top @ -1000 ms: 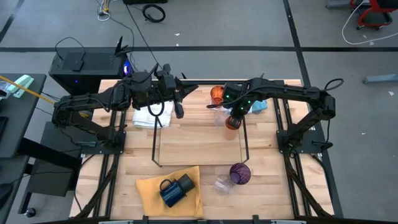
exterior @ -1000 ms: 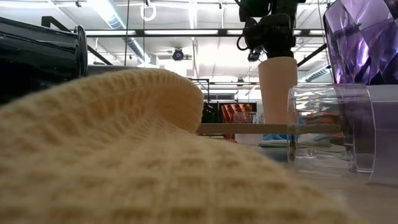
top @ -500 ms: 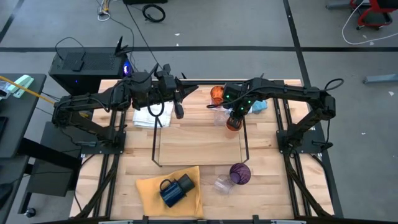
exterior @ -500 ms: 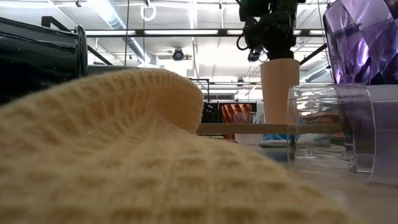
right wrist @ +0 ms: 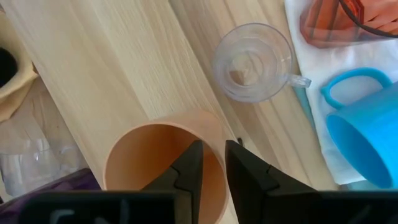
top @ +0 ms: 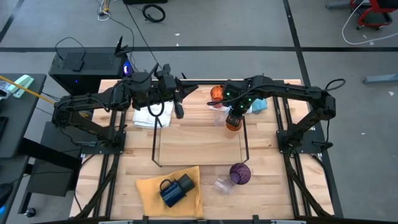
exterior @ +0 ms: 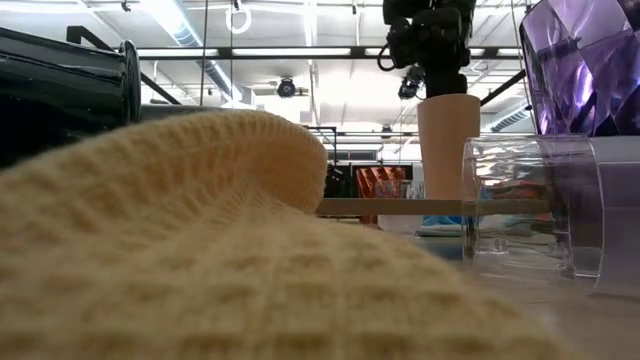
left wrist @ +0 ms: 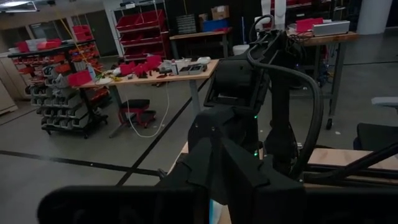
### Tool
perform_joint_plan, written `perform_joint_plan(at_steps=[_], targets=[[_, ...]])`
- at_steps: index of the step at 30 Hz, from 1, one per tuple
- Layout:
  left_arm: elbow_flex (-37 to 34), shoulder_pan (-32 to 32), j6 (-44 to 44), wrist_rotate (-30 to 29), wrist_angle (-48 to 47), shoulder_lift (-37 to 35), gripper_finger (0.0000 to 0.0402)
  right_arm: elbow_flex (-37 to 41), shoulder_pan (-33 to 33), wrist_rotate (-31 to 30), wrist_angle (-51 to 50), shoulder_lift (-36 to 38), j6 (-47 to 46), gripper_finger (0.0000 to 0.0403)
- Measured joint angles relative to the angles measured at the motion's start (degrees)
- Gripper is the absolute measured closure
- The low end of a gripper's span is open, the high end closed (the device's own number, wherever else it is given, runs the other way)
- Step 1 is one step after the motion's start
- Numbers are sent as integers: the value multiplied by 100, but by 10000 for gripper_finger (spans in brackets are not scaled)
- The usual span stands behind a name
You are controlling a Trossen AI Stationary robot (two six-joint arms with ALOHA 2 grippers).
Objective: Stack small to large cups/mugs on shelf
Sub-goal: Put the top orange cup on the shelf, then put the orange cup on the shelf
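Both arms are looking all black and chunky, built from boxy matte segments with rounded joint housings, and each one is sitting on a black frame base at its side of the table. The right arm (top: 292, 96) is glowing with a couple of tiny green lights near the wrist, with a thin black cable looping off by its base, while the left arm (top: 93, 106) is showing cable loops hanging off its wrist too. Up close, the right gripper (right wrist: 208, 163) fingers (right wrist: 189, 168) are looking like flat dark angular wedges, and the left gripper (top: 179, 112) is showing blocky black housing.
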State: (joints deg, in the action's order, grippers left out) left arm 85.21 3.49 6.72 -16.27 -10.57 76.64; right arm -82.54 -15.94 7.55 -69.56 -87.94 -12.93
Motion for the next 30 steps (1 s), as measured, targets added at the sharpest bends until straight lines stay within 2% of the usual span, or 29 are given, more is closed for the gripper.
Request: perform_joint_plan(at_steps=[15, 25, 30], targets=[[0, 0, 0, 0, 0, 0, 367, -75, 1, 264, -187, 0, 202, 328], [0, 0, 2, -1, 0, 0, 356, -971, 7, 301, -413, 7, 357, 328], [0, 26, 0, -2, -2, 0, 359, -1455, 345, 929, -471, 11, 586, 328]])
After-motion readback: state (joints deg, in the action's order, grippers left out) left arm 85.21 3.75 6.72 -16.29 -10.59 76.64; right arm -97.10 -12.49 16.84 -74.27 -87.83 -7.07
